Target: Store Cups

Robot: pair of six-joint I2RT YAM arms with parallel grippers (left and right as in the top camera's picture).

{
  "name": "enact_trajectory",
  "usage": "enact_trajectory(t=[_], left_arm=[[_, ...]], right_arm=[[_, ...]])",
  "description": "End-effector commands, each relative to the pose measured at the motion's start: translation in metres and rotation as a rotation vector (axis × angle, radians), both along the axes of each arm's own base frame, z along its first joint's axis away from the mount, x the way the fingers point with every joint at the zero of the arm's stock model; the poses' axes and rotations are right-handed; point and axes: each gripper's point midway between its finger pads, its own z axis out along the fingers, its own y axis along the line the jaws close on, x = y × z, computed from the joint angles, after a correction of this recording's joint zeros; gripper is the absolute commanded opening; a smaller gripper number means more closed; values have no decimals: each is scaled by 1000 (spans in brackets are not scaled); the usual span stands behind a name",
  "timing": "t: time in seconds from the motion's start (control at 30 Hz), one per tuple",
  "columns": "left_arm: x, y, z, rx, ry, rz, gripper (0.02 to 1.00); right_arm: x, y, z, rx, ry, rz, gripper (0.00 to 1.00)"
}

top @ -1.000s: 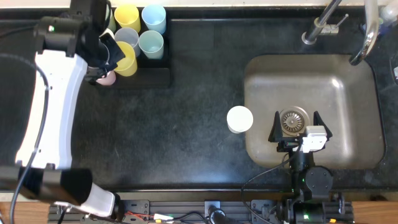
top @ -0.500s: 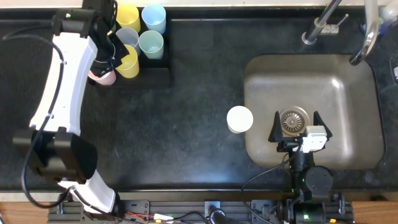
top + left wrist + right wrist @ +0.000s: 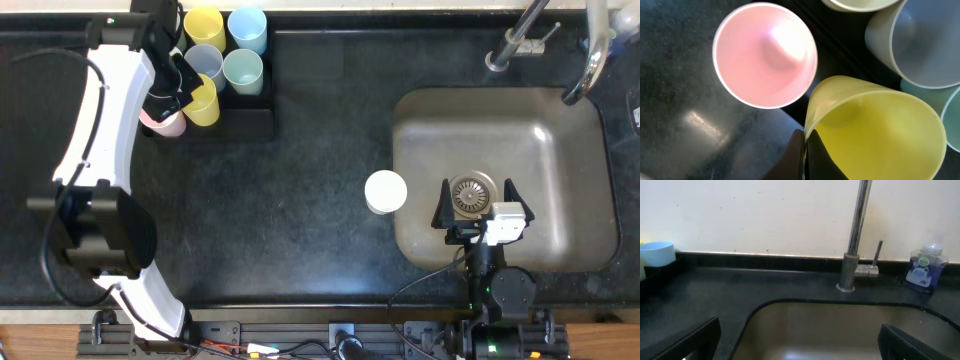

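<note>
My left gripper [image 3: 185, 85] is at the black cup tray [image 3: 245, 122] at the back left, shut on the rim of a yellow cup [image 3: 204, 101]. In the left wrist view the yellow cup [image 3: 875, 130] tilts, with one finger inside its rim and one outside [image 3: 796, 152]. A pink cup [image 3: 765, 55] stands upright right beside it, seen from above as the pink cup [image 3: 166, 123] at the tray's left edge. A white cup [image 3: 385, 192] stands on the counter by the sink. My right gripper [image 3: 478, 206] hangs open over the sink, holding nothing.
The tray also holds a second yellow cup [image 3: 204, 25], a blue cup [image 3: 247, 28], a grey cup [image 3: 205, 59] and a teal cup [image 3: 243, 70]. The steel sink [image 3: 560, 130] is at the right, with a faucet [image 3: 855, 240] and a soap bottle [image 3: 925, 270] behind it.
The left arm has swung toward the back of the counter, and its gripper with the yellow cup has shifted slightly at the tray. The right arm has not moved.
</note>
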Motion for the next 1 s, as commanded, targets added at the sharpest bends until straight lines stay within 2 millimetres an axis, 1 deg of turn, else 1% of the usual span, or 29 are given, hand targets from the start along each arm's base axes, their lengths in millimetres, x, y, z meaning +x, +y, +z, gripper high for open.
enact_trajectory(t=[0.03, 0.17, 0.3, 0.5, 0.8, 0.83, 0.87, 0.9, 1.0], left_arm=[[1, 0, -12, -13, 25, 16, 36], [5, -1, -16, -14, 23, 17, 36], [11, -4, -26, -32, 25, 14, 36], [11, -4, -38, -34, 54, 15, 36], [10, -2, -40, -22, 62, 15, 36], [10, -2, -40, -22, 62, 15, 49], [11, -2, -40, -22, 61, 15, 148], [11, -2, -40, -22, 61, 15, 283], [10, -2, -40, -22, 62, 15, 400]], right_arm=[[0, 1, -4, -3, 3, 6, 996], [0, 1, -4, -3, 3, 6, 996], [0, 1, -4, -3, 3, 6, 996], [0, 1, -4, -3, 3, 6, 993], [0, 1, -4, -3, 3, 6, 996], [0, 1, -4, -3, 3, 6, 996], [0, 1, -4, -3, 3, 6, 996], [0, 1, -4, -3, 3, 6, 996], [0, 1, -4, -3, 3, 6, 996]])
